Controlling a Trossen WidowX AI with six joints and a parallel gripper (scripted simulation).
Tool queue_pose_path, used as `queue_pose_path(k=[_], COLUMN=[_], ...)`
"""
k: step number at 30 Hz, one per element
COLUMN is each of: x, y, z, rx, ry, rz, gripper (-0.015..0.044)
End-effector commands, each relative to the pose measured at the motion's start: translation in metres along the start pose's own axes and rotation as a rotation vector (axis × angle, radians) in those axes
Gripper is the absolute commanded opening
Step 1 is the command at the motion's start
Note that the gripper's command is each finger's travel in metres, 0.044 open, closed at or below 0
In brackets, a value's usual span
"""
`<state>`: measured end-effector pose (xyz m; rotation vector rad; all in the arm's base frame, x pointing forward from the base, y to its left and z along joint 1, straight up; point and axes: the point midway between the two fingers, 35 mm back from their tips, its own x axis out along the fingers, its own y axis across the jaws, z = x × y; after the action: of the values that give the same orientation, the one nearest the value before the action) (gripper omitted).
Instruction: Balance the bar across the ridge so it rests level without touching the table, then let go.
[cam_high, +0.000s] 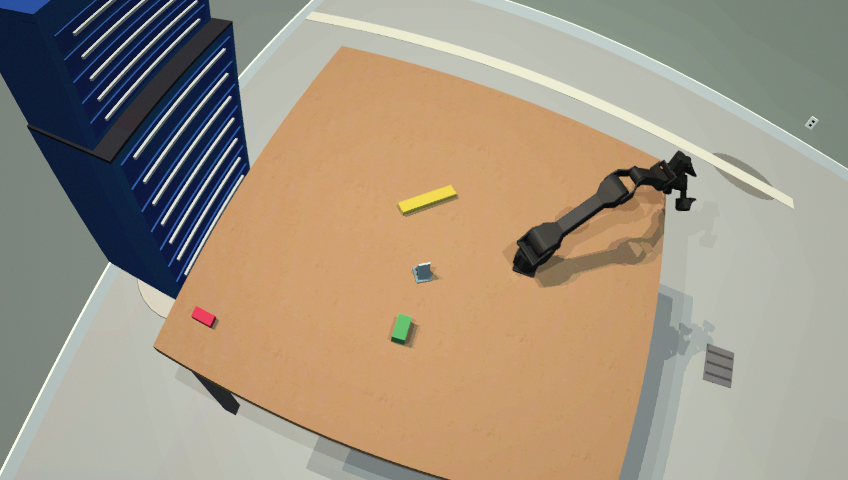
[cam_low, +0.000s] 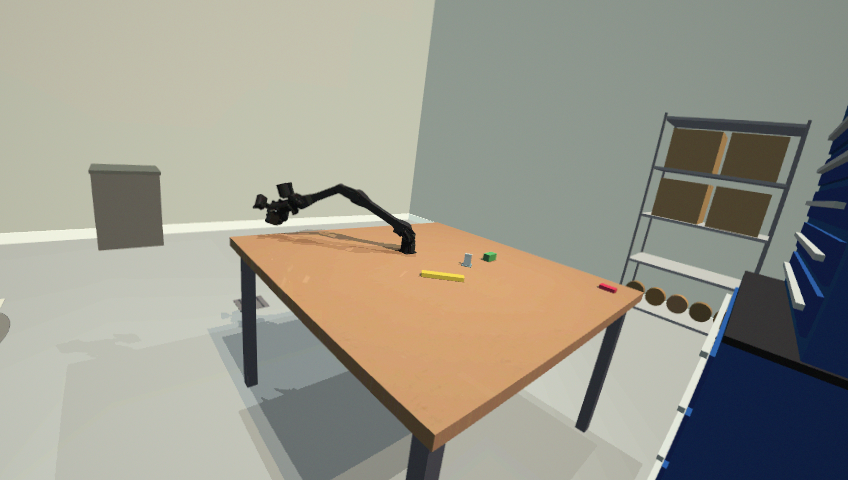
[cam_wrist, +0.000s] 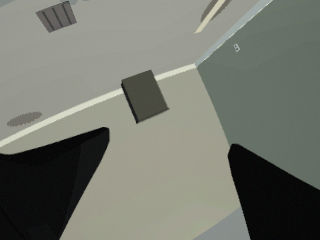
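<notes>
The yellow bar (cam_high: 427, 200) (cam_low: 442, 276) lies flat on the wooden table (cam_high: 333, 148) (cam_low: 357, 285). The small grey-blue ridge piece (cam_high: 423, 272) (cam_low: 467, 259) stands upright on its base on the table, apart from the bar, with nothing on top. My gripper (cam_high: 691, 189) (cam_wrist: 170, 143) is open and empty, raised beyond the table edge on the robot's side, far from the bar and ridge. In the wrist view its two dark fingers stand wide apart, with only the far wall and floor behind them.
A green block (cam_high: 402, 328) (cam_low: 489, 256) lies near the ridge, on the side away from the bar. A red block (cam_high: 204, 316) (cam_low: 607, 287) lies near a far table corner. A blue tool cabinet (cam_high: 178, 148) (cam_low: 767, 404) stands beside the table.
</notes>
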<state>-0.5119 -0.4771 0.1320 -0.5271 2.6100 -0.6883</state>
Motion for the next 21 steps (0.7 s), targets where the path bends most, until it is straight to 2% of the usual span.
queue_pose_path(k=[1, 3, 4, 21], x=[-0.001, -0.006, -0.01, -0.106], y=[-0.001, -0.011, -0.019, -0.126], z=[0.001, 0.01, 0.017, 0.125], rx=[0.0, 0.004, 0.007, 0.034], ry=[-0.003, -0.025, -0.041, -0.325], rz=[-0.001, -0.012, -0.02, -0.129], gripper=[0.0374, 0.0321, 0.0315, 0.0315])
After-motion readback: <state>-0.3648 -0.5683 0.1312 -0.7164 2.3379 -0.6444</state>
